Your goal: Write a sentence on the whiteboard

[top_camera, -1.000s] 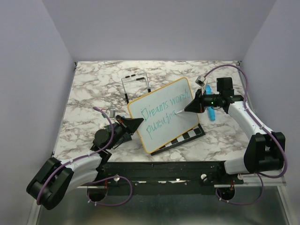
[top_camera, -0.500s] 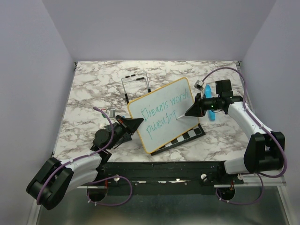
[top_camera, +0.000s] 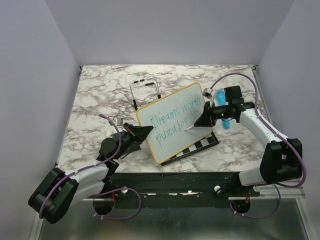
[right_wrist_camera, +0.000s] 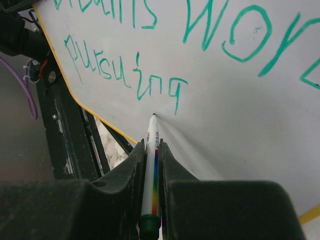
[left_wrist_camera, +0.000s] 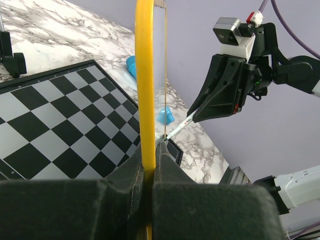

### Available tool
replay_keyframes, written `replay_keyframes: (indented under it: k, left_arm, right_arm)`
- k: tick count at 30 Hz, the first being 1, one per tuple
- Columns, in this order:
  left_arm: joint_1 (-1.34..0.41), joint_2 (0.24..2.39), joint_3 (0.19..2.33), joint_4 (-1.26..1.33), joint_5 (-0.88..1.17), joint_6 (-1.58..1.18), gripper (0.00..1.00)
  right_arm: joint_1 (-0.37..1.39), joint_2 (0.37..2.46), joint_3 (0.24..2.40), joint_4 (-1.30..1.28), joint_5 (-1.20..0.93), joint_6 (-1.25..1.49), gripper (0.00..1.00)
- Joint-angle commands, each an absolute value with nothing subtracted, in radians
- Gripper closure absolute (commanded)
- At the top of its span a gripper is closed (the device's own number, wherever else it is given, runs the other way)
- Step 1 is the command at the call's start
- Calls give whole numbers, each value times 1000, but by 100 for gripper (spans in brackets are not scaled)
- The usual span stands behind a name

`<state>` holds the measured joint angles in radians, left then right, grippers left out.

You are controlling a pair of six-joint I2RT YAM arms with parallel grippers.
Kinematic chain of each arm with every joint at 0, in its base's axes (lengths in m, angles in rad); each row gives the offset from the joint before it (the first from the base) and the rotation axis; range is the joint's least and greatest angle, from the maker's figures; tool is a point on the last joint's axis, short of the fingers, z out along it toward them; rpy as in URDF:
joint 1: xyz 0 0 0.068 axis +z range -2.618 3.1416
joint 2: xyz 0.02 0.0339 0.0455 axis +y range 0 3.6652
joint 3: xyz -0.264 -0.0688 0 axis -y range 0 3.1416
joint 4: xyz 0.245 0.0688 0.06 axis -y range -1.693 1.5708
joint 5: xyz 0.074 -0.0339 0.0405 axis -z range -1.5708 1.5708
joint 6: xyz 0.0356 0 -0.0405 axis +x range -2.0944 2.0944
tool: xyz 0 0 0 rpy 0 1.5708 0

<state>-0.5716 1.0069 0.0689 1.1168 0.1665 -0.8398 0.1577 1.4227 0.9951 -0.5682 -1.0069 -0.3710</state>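
At mid-counter, whiteboard point(top_camera: 172, 145) point(left_wrist_camera: 144, 75) point(right_wrist_camera: 240, 125): stands tilted on its lower edge above the chessboard, writing side toward the right arm.
Sentence point(top_camera: 172, 119) point(right_wrist_camera: 125, 82): 2 teal-green lines, "Dreams worth" over "pursuing".
Marker point(top_camera: 190, 127) point(left_wrist_camera: 181, 127) point(right_wrist_camera: 151, 165): tip against the white surface just below the last letter of "pursuing".
Right fingers point(top_camera: 197, 122) point(left_wrist_camera: 197, 117) point(right_wrist_camera: 151, 146): clenched on the marker's barrel, one on each side.
Left fingers point(top_camera: 147, 131) point(left_wrist_camera: 145, 150): clamped on the whiteboard's yellow frame at its lower left edge.
Chessboard point(top_camera: 200, 145) point(left_wrist_camera: 60, 115): flat on the counter, partly hidden under the whiteboard.
Counter point(top_camera: 100, 95): marbled grey and white.
Blue object point(top_camera: 226, 122) point(left_wrist_camera: 164, 116): lies on the counter by the right arm.
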Motion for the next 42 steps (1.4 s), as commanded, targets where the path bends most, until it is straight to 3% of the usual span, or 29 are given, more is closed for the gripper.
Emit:
replay_keyframes:
  k: [1,42]
  left_arm:
    - [-575,1014,64,1106,190,-750,100]
    - [-577,988,58,1081,186,-742,100]
  right_arm:
    - [187,1434,1012,-520,-1015,-316,99]
    - [97,1407,1009,-522,-1003,-337,99]
